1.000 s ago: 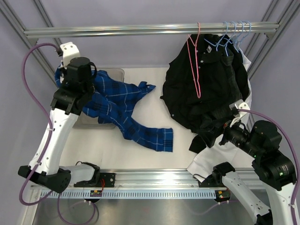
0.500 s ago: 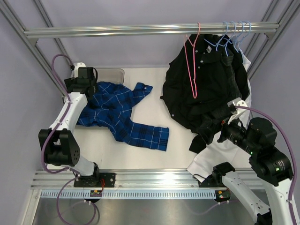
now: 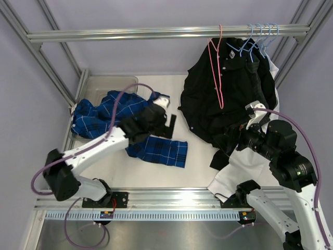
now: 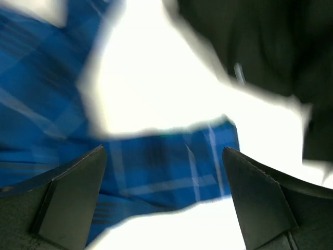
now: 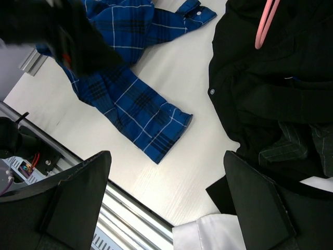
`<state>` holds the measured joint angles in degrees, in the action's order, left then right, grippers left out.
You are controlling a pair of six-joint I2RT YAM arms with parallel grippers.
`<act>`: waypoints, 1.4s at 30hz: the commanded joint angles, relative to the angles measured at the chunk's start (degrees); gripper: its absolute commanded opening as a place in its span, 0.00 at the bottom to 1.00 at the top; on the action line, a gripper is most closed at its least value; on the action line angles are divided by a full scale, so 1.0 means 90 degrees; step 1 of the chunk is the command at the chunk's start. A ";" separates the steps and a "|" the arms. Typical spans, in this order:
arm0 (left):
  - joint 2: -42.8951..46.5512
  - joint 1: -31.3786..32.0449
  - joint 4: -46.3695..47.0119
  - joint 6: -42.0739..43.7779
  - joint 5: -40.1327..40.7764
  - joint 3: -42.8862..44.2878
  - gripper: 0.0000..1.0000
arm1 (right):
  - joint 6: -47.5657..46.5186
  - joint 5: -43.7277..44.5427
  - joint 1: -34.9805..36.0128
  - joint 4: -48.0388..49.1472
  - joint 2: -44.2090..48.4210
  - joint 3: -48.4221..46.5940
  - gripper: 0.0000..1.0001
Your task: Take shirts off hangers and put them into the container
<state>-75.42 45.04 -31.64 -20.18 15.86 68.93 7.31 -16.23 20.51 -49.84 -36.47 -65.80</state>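
In the top view the container [image 3: 106, 82] sits at about 10 o'clock on the table [image 3: 197, 166]. The blue shirt [image 3: 104, 112], off its hanger, lies with its body over the container. One sleeve trails out across the table toward 5 o'clock, so this shirt looks only partly put away.

The left claw [image 3: 170, 124] hangs near the table's middle, just above that sleeve. Its jaws are spread wide and hold nothing.

At 1 o'clock the black shirts [image 3: 229, 99] hang bunched from the rail [image 3: 130, 34], with the pink-red hanger [image 3: 215, 78] in front and the light blue hangers [image 3: 258, 39] behind. None of them is off yet, so most of the job remains.

The right claw [image 5: 166, 153] is at 4 o'clock, near the lower edge of the black shirts and above a white cloth [image 3: 234, 169]. Its jaws are also wide apart and empty.
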 commanded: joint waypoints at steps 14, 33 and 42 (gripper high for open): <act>-0.3055 0.1266 0.1396 -0.1615 0.0190 -0.0724 0.97 | 0.0154 -0.0531 0.0055 0.0743 -0.0284 0.0397 1.00; -0.0668 0.0429 -0.0487 0.0274 0.3753 -0.0248 0.00 | 0.0223 -0.0716 0.0055 0.0949 -0.0430 0.0426 0.99; 0.0558 -0.2509 0.1376 0.3619 0.4382 0.0251 0.01 | 0.0193 -0.0755 0.0055 0.0968 -0.0499 0.0280 0.99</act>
<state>-70.24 28.84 -25.19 -0.12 51.59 69.65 9.30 -22.02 20.53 -43.07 -40.86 -60.80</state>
